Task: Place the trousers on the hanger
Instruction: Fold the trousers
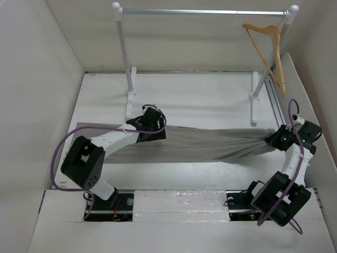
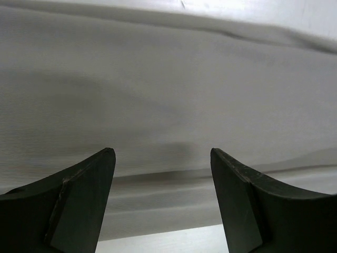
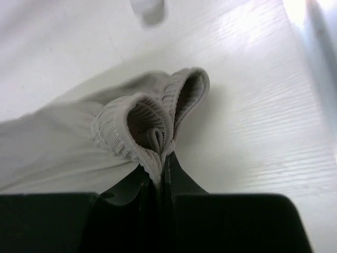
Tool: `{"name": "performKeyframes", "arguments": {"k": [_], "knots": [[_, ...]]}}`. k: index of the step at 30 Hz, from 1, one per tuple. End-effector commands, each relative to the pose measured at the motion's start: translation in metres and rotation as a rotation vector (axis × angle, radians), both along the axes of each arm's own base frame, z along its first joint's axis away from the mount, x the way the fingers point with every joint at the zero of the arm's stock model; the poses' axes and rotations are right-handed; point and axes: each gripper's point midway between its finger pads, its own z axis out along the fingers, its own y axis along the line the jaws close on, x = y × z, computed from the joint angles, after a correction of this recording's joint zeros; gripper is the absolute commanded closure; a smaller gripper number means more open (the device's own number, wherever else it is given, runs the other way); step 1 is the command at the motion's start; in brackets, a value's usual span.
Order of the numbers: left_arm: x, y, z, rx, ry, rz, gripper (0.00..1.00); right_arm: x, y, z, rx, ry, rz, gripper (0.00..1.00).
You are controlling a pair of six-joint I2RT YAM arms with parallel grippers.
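The grey-beige trousers lie stretched flat across the table from left to right. My right gripper is shut on their bunched, ribbed waistband at the right end; the cloth folds into two loops just above the fingertips. My left gripper hovers over the trousers' left part, open, with only flat cloth showing between its fingers. The tan wooden hanger hangs by its hook from the right end of the rail, apart from both grippers.
A silver rail on white posts stands at the back of the table, its feet close behind the trousers. White walls close in left, back and right. A metal track runs along the right edge.
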Motion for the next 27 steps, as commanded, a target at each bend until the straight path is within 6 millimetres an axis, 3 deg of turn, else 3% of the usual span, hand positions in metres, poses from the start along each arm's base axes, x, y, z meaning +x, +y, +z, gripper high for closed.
{"name": "performKeyframes", "arguments": {"k": [1,6,8,9,10,11,13,14,15,17,18,19,20,21,22,23,24,25,27], "knots": [[-0.012,-0.026,-0.008,-0.007,0.027,-0.096,0.31,-0.003,-0.030,0.064,-0.216,0.016,0.011,1.00],[-0.021,-0.069,-0.004,-0.043,0.053,-0.193,0.31,0.006,-0.041,0.107,-0.344,0.042,0.090,1.00],[-0.031,-0.111,0.012,-0.079,0.057,-0.286,0.31,0.021,-0.039,0.148,-0.435,0.015,0.160,1.00],[-0.031,-0.111,0.012,-0.079,0.057,-0.287,0.31,0.021,-0.039,0.149,-0.435,0.015,0.161,1.00],[-0.033,-0.121,0.017,-0.097,0.059,-0.310,0.30,0.025,-0.035,0.155,-0.443,0.004,0.181,1.00],[-0.033,-0.140,0.034,-0.146,0.045,-0.350,0.30,0.028,-0.024,0.160,-0.445,-0.013,0.222,1.00],[-0.038,-0.154,0.042,-0.131,0.046,-0.386,0.30,0.037,-0.003,0.168,-0.446,-0.061,0.300,1.00],[-0.029,-0.162,0.062,-0.148,0.011,-0.381,0.30,0.041,0.021,0.168,-0.418,-0.085,0.384,1.00],[-0.031,-0.159,0.071,-0.140,0.016,-0.383,0.30,0.041,0.037,0.167,-0.403,-0.105,0.426,1.00],[-0.006,-0.142,0.095,-0.109,-0.067,-0.301,0.29,0.044,0.071,0.169,-0.328,-0.171,0.491,1.00],[0.001,-0.132,0.124,-0.140,-0.119,-0.276,0.29,0.044,0.097,0.174,-0.310,-0.215,0.551,1.00],[0.020,-0.109,0.139,-0.144,-0.160,-0.204,0.29,0.045,0.114,0.170,-0.274,-0.232,0.579,1.00],[0.028,-0.094,0.152,-0.152,-0.187,-0.164,0.29,0.050,0.128,0.177,-0.242,-0.263,0.578,1.00],[0.031,-0.075,0.175,-0.175,-0.233,-0.123,0.29,0.049,0.156,0.181,-0.225,-0.281,0.644,1.00],[0.045,-0.049,0.187,-0.181,-0.266,-0.052,0.29,0.054,0.171,0.186,-0.208,-0.305,0.665,1.00],[0.050,-0.033,0.198,-0.184,-0.292,-0.021,0.29,0.060,0.185,0.193,-0.184,-0.333,0.665,1.00],[0.050,-0.016,0.215,-0.194,-0.329,0.011,0.29,0.057,0.217,0.198,-0.149,-0.348,0.730,1.00],[0.053,-0.004,0.223,-0.193,-0.351,0.036,0.28,0.062,0.234,0.195,-0.130,-0.342,0.750,1.00],[0.062,0.034,0.246,-0.179,-0.413,0.121,0.28,0.072,0.266,0.211,-0.090,-0.389,0.753,1.00]]}}
